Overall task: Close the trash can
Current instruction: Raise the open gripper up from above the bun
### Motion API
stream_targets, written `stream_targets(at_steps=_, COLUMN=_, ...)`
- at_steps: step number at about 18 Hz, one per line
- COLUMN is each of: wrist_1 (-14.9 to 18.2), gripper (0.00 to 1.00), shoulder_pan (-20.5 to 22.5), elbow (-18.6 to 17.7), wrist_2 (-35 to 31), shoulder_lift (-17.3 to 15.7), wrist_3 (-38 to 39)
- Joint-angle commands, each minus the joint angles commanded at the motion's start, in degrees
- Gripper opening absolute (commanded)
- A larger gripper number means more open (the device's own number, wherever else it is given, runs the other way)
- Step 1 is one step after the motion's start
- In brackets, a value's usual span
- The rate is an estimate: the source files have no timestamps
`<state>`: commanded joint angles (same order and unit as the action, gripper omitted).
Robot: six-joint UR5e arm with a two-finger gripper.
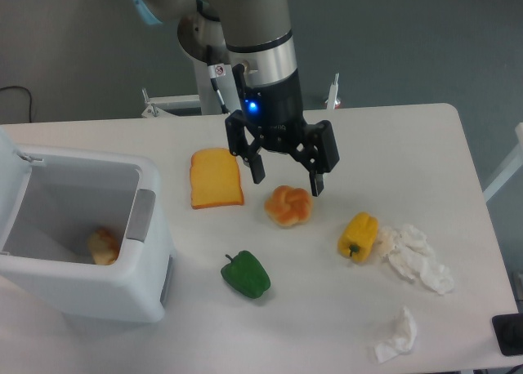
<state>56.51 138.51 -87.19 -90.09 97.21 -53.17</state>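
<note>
Trash can (122, 288) sits open at the table's left; the gripper (288, 180) hovers, fingers apart, above a bun (288, 206).

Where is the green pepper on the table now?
The green pepper lies near the front middle of the table, just right of the open trash can and below-left of the bun.

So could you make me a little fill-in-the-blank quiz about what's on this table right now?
1. The trash can has its lid ____.
2. The end effector hangs above the bun, holding ____.
3. The pepper beside the crumpled tissues is ____ in colour.
4. The other pepper, nearer the can, is ____.

Missing words: open; nothing; yellow; green
</note>
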Motion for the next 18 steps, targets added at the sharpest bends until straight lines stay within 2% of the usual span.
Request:
stream_targets(at_steps=7, wrist_1=0.0, gripper=1.00, shoulder_pan=0.5, elbow=-0.3, wrist_2=1.4, shoulder_lift=-0.2, wrist_3=-2.3)
stream_targets(at_steps=10, wrist_1=0.1, gripper=1.00, shoulder_pan=3.1, elbow=-0.5, wrist_2=7.4, shoulder_lift=-0.9, wrist_3=-1.9)
stream_targets(at_steps=14, wrist_1=0.0, gripper=1.00, shoulder_pan=4.0, elbow=-0.6, wrist_2=8.8, shoulder_lift=-1.6, wrist_3=-1.3)
stream_targets(at_steps=18, wrist_1=-0.1, gripper=1.00, shoulder_pan=5.6, elbow=-0.5, wrist_2=12.6, shoulder_lift=-1.7, wrist_3=3.1)
